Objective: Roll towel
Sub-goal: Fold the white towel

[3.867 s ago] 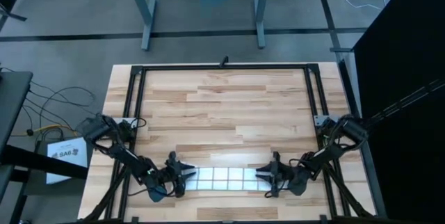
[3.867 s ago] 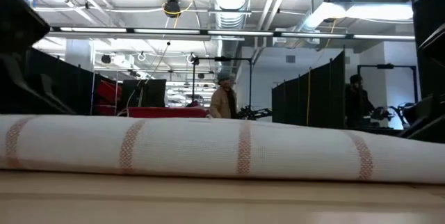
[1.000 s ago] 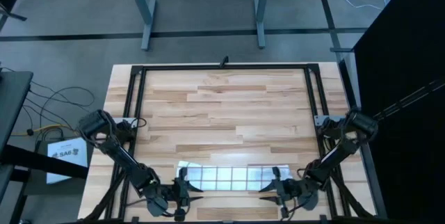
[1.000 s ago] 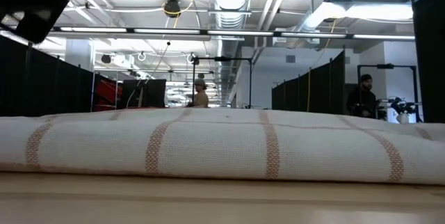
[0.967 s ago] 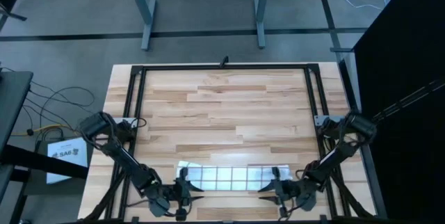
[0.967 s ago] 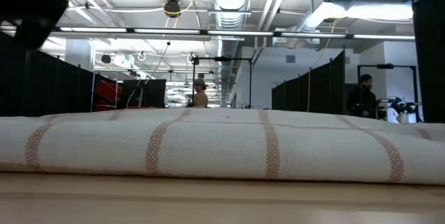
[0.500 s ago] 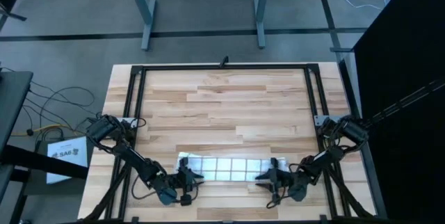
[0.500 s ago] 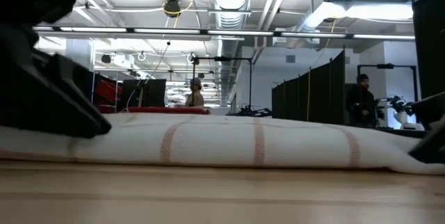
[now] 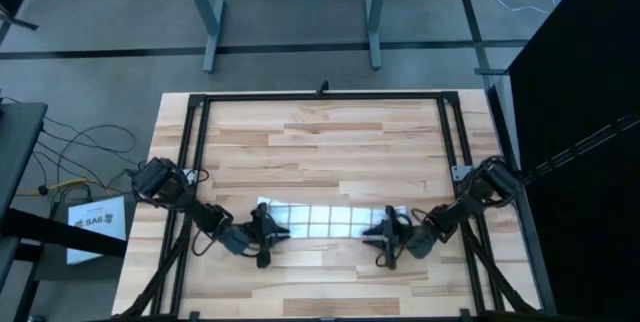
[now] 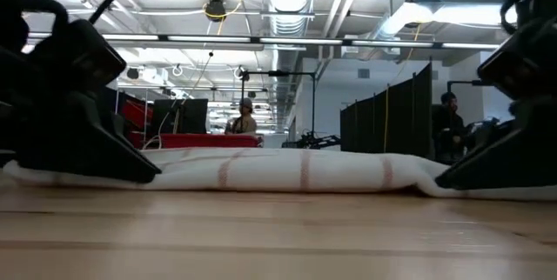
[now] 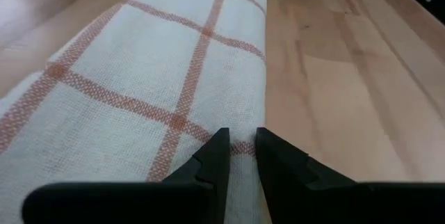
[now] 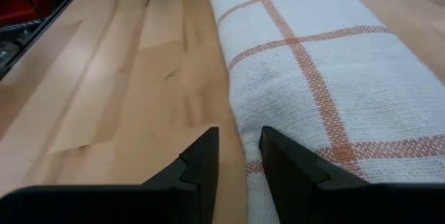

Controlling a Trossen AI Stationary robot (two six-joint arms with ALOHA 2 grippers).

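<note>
The towel (image 9: 325,217), white with a thin reddish grid, lies as a long narrow strip across the table, its underside flat on the wood. In the low view the towel (image 10: 296,171) is a low band with a dark gripper at each end. My left gripper (image 9: 268,234) is at the towel's left end, shut on its near long edge. My right gripper (image 9: 385,235) is at the right end, shut on the same edge. Each wrist view looks along the strip. My left gripper (image 11: 241,156) pinches the towel's near long edge (image 11: 243,137), at the left end, between its two fingers. The edge looks rounded, like a fold. The fingers come low and slanting, pointing along the strip. The towel rests on the table. My right gripper (image 12: 240,156) has the towel's near long edge (image 12: 245,140), at the right end, between its two fingers. That edge also looks rounded and thick. The fingers slant down and lie along the strip. The cloth lies on the wood, slack.
A black frame rail (image 9: 320,95) runs round the tabletop. Bare wood (image 9: 320,152) stretches from the towel to the far edge. A printed paper sheet (image 9: 95,220) lies off the table's left side. People (image 10: 245,116) stand in the room behind.
Both grippers have gone toward the table's far edge and stayed at about the same height, taking the towel with them. The strip has shifted from close to the near edge to farther up the table. From above it looks narrower, and in the low view it has drawn back.
</note>
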